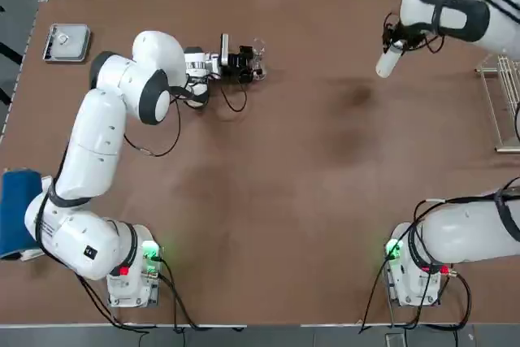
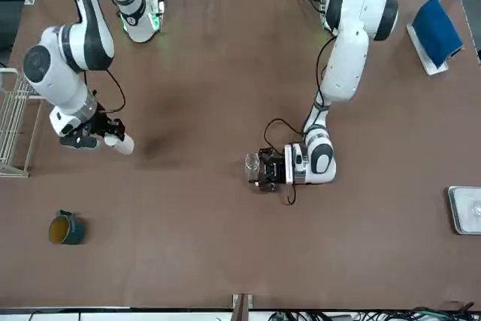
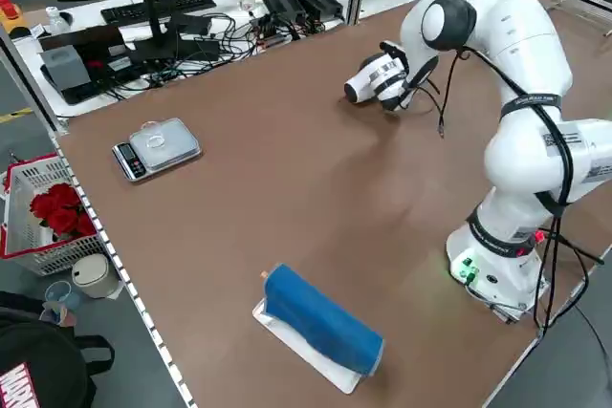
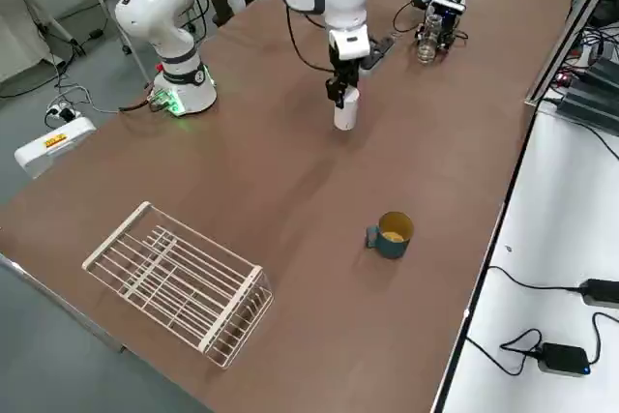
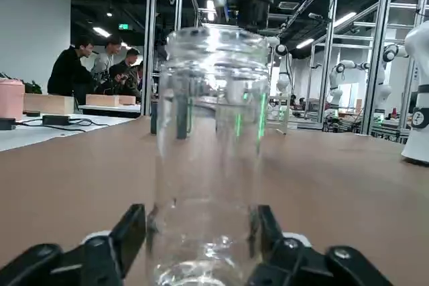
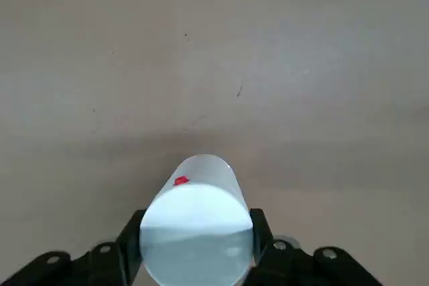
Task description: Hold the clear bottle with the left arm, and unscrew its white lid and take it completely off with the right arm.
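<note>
The clear bottle (image 1: pixel 259 58) (image 2: pixel 253 165) (image 4: pixel 427 44) stands upright on the brown table at the far left-centre, its mouth bare. My left gripper (image 1: pixel 250 63) (image 5: pixel 201 246) lies low at its base, one finger on each side. In the left wrist view the bottle (image 5: pixel 211 152) fills the space between them with no gap, so the gripper is closed on it. The white lid (image 1: pixel 388 61) (image 2: pixel 120 143) (image 4: pixel 345 115) (image 6: pixel 198 226) is off the bottle, far to the right. My right gripper (image 1: pixel 394 48) (image 6: pixel 196 232) is shut on it, low over the table.
A teal mug (image 2: pixel 66 228) (image 4: pixel 391 235) stands near the far edge on the right side. At the right edge sits a wire rack (image 1: pixel 505 103) (image 4: pixel 179 282). At far left are a small scale (image 1: pixel 67 42) and a blue roll (image 1: pixel 18 209). People are beyond the table.
</note>
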